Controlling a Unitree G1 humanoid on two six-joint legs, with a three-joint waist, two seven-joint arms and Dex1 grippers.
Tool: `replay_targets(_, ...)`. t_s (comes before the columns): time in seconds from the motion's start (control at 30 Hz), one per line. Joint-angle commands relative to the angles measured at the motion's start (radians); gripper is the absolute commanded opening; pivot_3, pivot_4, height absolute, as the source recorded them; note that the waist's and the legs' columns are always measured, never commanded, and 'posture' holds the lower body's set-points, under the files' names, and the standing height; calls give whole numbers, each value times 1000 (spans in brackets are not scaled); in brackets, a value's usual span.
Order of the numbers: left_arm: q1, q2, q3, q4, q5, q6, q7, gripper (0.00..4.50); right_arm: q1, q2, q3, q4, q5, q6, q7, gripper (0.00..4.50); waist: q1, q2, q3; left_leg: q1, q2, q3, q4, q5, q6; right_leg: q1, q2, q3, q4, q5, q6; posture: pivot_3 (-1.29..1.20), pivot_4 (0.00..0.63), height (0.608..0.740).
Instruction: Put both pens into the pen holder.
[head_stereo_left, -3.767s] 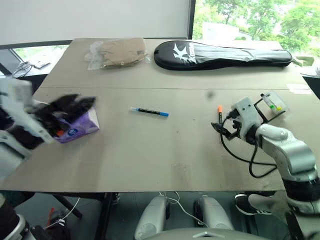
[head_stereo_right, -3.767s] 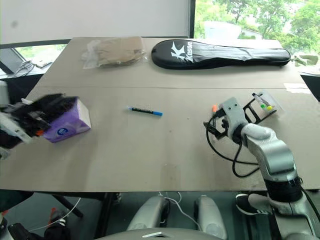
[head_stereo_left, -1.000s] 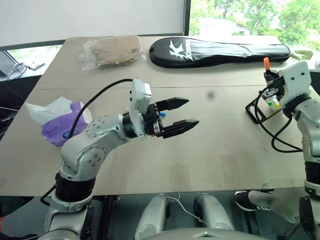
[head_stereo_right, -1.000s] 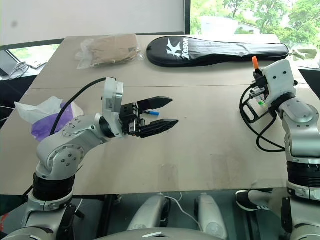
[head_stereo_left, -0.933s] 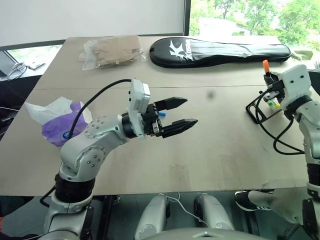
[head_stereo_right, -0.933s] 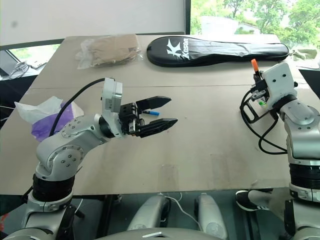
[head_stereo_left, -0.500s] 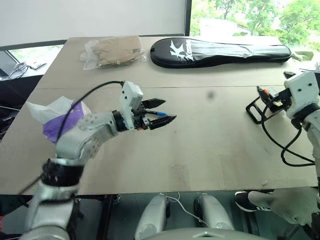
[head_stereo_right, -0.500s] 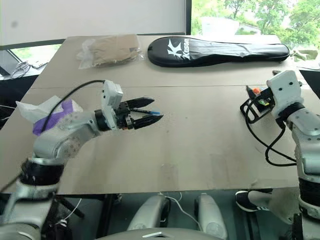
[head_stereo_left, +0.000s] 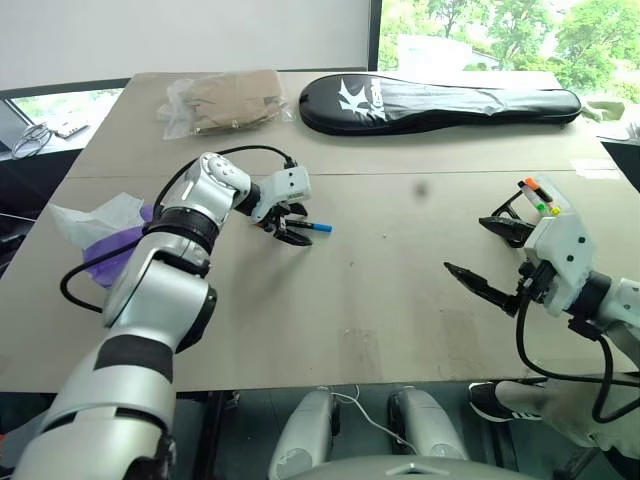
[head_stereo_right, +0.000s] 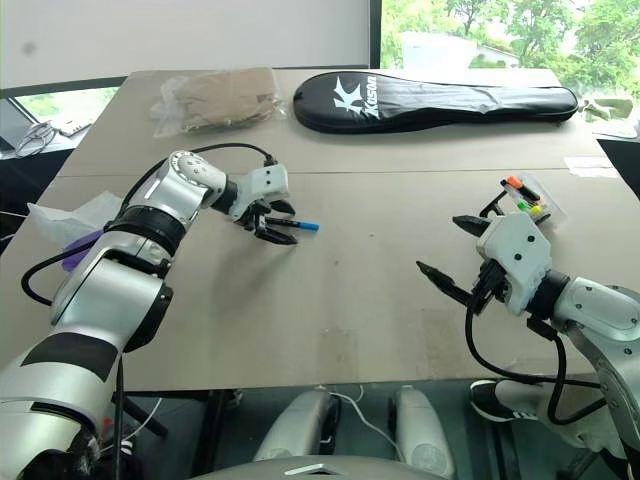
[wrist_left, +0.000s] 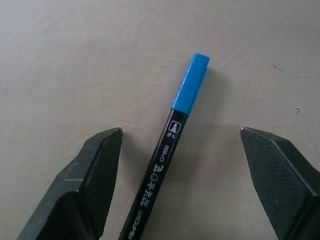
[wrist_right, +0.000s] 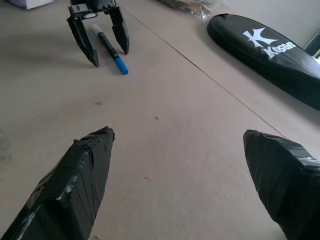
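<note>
The black pen (wrist_left: 165, 165) with the blue end lies flat on the counter (head_stereo_left: 380, 300), left of the middle, its blue cap pointing right. The left gripper (head_stereo_left: 288, 228) is down over it, its jaws spread wide with 1 finger on each side of the barrel; in the left wrist view neither pad touches the pen, so it is straddled, not gripped.

The orange pen (head_stereo_left: 531, 184) sits at the pen holder (head_stereo_left: 535, 203), on the right side of the counter, its orange tip poking up above the clear box among the yellow-green bits. It looks to be inside, though how deep it rests cannot be told.

The right gripper (head_stereo_left: 495, 258) hangs nearer than the holder and apart from it, jaws wide and empty, pointing left across the counter.

By this reading, 1 of the 2 pens is done. What is left is to close on the black pen, lift it, carry it right across the counter and drop it into the holder.

Farther off lie a black racket case (head_stereo_left: 440, 103) and a plastic bag (head_stereo_left: 225, 100); a purple tissue box (head_stereo_left: 110, 250) sits at the left edge.
</note>
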Motion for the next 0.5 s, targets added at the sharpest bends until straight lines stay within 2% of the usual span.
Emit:
replay_targets(0.03, -18, -5, -15, 81, 80, -70, -53, 2586, 16, 29, 7, -77, 3, 18, -61, 4500, 0, 0, 0, 0, 0, 0, 0, 0, 0, 0, 0, 0, 1, 0, 0, 0, 150, 740)
replay_targets(0.23, -7, -10, 86, 108, 45, -72, -101, 61, -14, 171, 80, -111, 102, 128, -193, 4500, -13, 0, -1, 0, 1, 0, 2, 0, 0, 1, 0, 0, 2, 0, 0, 0, 150, 740)
replay_targets(0.4, 25, -19, 244, 14, -77, -85, -169, 61, -134, 327, 139, -19, 234, 260, -289, 4500, -18, 0, -1, 0, 0, -1, 4, 0, 1, 1, -1, 0, 2, 0, 0, 0, 150, 740)
replay_targets(0.47, 63, -24, 296, -125, -145, -41, -203, 61, -188, 361, 145, 39, 306, 341, -308, 4500, -15, 0, -1, -1, 0, -2, 5, 0, 0, 1, -2, -1, 2, 0, 0, 0, 150, 740)
replay_targets(0.5, 107, -20, 318, -268, -198, 38, -231, 61, -224, 367, 149, 73, 328, 370, -307, 4500, -13, 0, -1, -1, 0, -3, 5, 0, 0, 1, -3, -1, 2, 0, 0, 0, 150, 740)
